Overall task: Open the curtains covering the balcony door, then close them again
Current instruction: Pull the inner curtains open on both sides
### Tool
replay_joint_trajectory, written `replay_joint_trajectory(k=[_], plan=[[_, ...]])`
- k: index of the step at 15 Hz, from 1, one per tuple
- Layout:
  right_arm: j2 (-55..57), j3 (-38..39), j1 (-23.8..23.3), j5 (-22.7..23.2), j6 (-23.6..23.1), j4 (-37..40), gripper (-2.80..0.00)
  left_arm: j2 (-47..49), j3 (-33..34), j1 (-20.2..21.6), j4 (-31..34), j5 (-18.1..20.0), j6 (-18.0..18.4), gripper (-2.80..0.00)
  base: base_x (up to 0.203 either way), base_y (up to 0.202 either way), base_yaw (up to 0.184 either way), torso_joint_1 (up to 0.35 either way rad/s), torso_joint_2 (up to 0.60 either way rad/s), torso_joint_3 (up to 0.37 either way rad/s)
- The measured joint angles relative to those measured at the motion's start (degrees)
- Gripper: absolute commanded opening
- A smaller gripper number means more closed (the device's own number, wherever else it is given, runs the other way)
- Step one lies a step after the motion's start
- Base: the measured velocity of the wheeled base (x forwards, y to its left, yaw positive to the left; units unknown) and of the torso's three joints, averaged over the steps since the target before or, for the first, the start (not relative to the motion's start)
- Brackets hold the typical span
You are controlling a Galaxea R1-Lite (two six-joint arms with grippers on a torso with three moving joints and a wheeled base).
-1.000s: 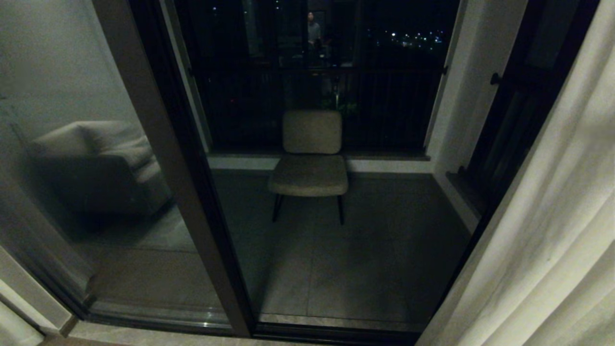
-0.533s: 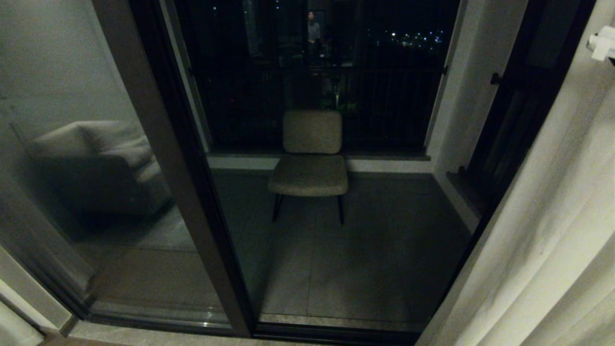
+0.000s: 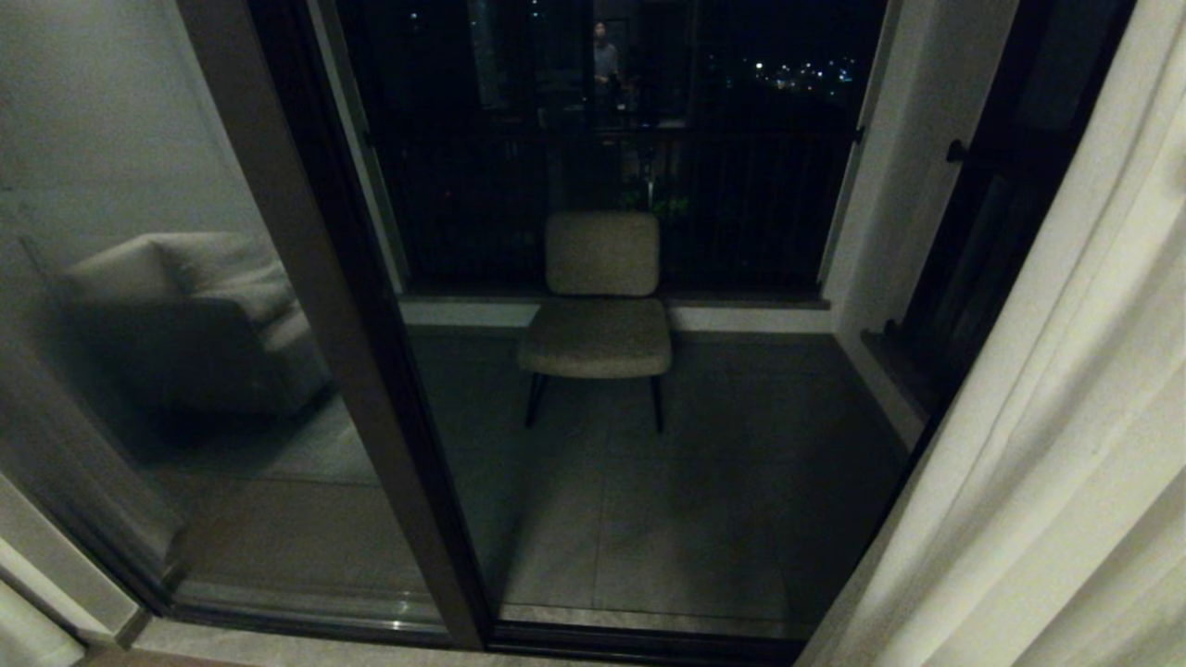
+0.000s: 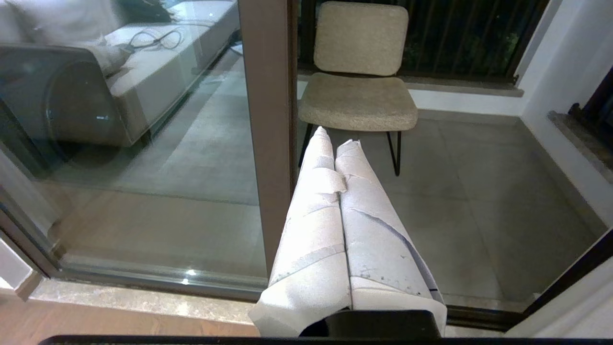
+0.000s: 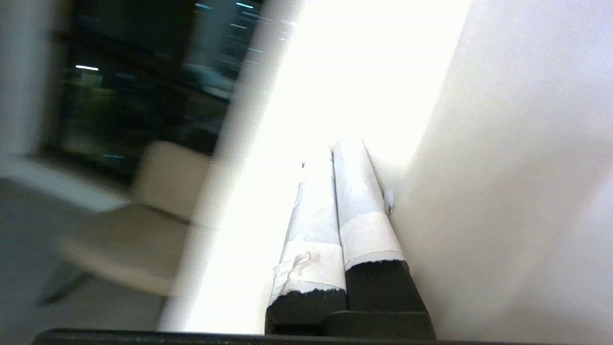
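Curtains (image 3: pixel 1047 445) pleated, cream; right gripper (image 5: pixel 342 148) seemingly touching.

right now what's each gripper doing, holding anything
left gripper: shut, holding nothing.
right gripper: shut, against the curtain, nothing seen between its fingers.

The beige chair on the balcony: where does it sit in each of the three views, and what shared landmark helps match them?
Head view: the chair stands at centre, beyond the glass.
Left wrist view: chair at top centre, past the shut left tool.
Right wrist view: chair blurred, lower left, beside the shut right tool.
Shared landmark: the dark balcony railing behind it.
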State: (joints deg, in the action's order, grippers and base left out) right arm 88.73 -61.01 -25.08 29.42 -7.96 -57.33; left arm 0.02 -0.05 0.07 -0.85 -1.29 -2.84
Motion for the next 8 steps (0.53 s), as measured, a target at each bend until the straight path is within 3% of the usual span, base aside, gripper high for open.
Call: replay_joint_trajectory(k=[8], plan=[[9.5, -9.3, -8.3, -0.9, -0.1, -0.6, -2.80, 0.0, 0.0, 0.0, 0.0, 0.0, 0.0, -2.80, 0.000, 0.000, 0.000, 0.000, 0.00, 0.000]])
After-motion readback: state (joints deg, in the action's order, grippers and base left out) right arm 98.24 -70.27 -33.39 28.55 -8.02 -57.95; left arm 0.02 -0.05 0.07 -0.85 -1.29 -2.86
